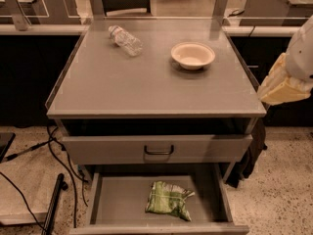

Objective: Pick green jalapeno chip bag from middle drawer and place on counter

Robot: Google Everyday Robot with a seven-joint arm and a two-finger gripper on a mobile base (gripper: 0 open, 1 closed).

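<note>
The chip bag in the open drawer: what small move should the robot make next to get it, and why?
Probably lower the gripper and swing it left toward the chip bag. The gripper hangs beside the right edge of the counter, well above the bag and holding nothing that shows. The bag lies uncovered on the floor of the pulled-out drawer, so the way down looks open.
</note>
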